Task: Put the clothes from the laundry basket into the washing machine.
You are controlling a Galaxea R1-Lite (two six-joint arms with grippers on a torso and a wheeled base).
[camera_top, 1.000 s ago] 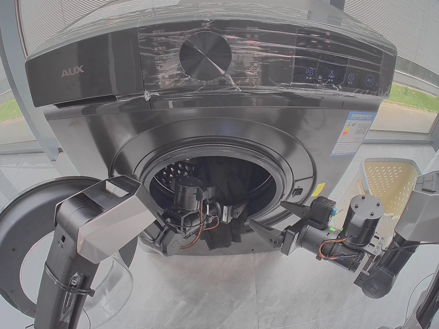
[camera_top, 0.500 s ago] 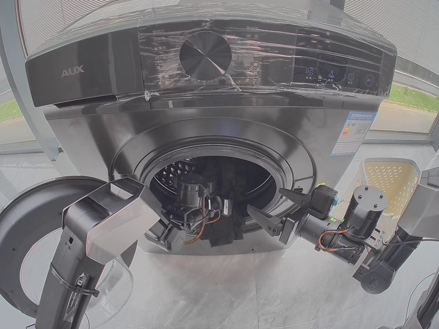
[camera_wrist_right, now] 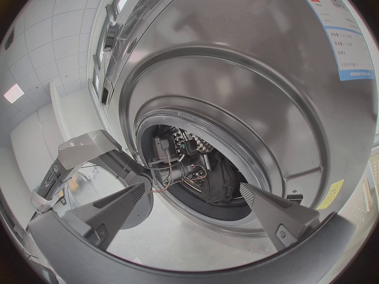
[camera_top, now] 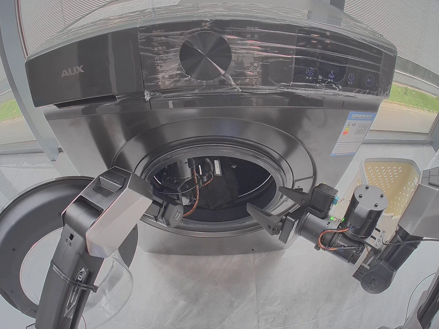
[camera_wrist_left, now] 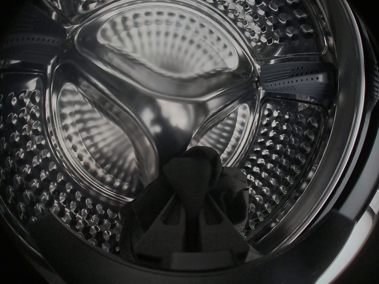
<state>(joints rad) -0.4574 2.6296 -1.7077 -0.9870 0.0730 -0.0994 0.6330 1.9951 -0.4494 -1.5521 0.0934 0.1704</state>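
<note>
- Left gripper (camera_wrist_left: 192,186): inside washing machine (camera_top: 256,129) drum, frame centre; clamped on dark garment (camera_wrist_left: 233,194).
- Right gripper (camera_top: 264,197): fingers spread, empty, lower right of door opening.
- Laundry basket (camera_top: 391,179): right edge.

Pale grey floor tiles (camera_top: 219,289) underfoot, glossy, picking up soft daylight. Along the far side there are tall windows, with a ribbed building wall outside, seen through the upper glass. A grey window post (camera_top: 20,78) slants up on the left. Through the low panes on the right, a strip of green grass (camera_top: 414,98) and paved ground (camera_top: 402,117). Overhead, a white tiled ceiling (camera_wrist_right: 51,32), one square light panel (camera_wrist_right: 14,92) glowing, meeting a plain white wall (camera_wrist_right: 31,139).
</note>
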